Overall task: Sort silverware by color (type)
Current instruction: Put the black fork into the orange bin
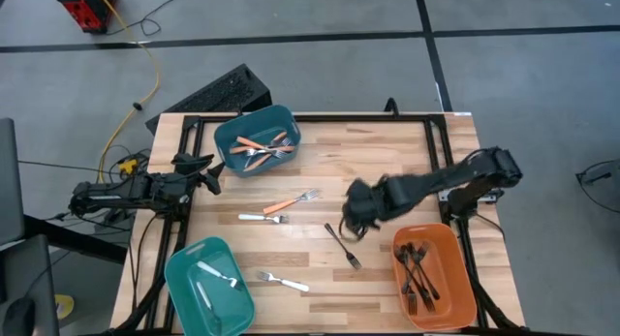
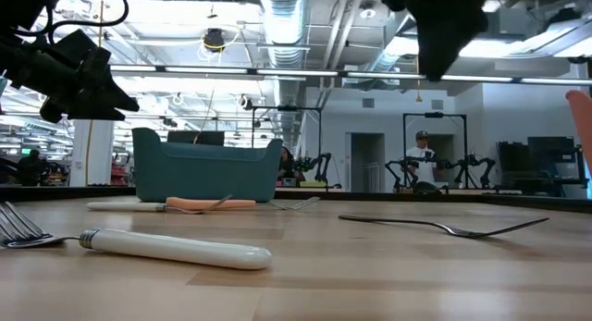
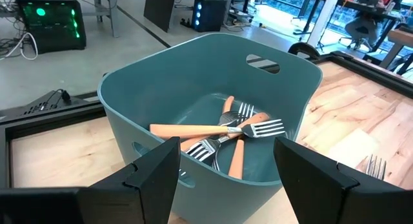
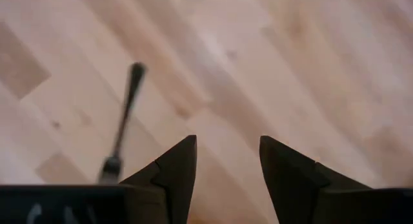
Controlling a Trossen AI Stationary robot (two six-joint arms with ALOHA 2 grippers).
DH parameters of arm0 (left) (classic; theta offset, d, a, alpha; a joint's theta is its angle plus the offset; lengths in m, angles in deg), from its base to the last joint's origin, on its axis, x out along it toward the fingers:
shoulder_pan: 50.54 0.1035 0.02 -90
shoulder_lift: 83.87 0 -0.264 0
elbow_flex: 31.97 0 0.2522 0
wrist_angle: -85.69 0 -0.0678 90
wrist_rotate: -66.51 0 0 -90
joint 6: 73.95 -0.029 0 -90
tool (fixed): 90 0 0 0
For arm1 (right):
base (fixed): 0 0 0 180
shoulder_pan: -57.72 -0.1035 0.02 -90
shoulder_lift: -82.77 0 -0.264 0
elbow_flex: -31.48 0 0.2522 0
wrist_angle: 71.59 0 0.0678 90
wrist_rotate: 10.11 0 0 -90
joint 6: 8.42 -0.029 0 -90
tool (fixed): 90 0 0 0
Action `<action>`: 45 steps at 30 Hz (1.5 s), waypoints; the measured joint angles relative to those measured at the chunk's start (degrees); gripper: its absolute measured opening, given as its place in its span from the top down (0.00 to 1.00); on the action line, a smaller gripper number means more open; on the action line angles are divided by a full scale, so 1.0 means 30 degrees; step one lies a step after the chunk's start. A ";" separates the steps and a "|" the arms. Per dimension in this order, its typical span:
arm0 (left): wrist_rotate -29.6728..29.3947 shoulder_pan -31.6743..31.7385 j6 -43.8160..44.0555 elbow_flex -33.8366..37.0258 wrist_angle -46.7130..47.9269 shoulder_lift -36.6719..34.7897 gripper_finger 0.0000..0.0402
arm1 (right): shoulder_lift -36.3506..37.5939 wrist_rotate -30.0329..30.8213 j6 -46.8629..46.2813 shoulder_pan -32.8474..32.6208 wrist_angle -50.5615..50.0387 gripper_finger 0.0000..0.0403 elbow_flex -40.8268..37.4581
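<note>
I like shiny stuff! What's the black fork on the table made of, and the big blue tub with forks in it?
The black fork looks like thin metal or hard plastic with a dark coating; its slim handle gives a faint gleam, so I can't say which. The blue tub looks like smooth moulded plastic: one even teal colour, rounded corners, a cut-out handle slot.

Forks [image 1: 263, 148] are lying in the far bin [image 1: 229, 131], two forks [image 1: 218, 274] in the near-left bin [image 1: 184, 281], and more forks [image 1: 418, 271] in the near-right bin [image 1: 461, 295]; four loose forks [image 1: 291, 203] are resting on the table [image 1: 387, 152] between them.
</note>
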 joint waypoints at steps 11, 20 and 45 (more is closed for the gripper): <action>-0.0047 0.0002 0.0000 0.0000 0.0001 0.0000 0.42 | -0.4301 0.0035 0.3007 -0.1668 0.6895 0.52 -0.0723; 0.0094 0.0002 -0.0007 0.0004 0.0057 0.0004 0.42 | -0.6591 -0.1943 -0.0150 -0.1098 0.5868 0.52 -0.0716; -0.0001 0.0006 0.0212 0.0007 0.0048 0.0003 0.42 | -0.6654 -0.4510 -0.0460 -0.1078 0.6224 0.52 -0.0709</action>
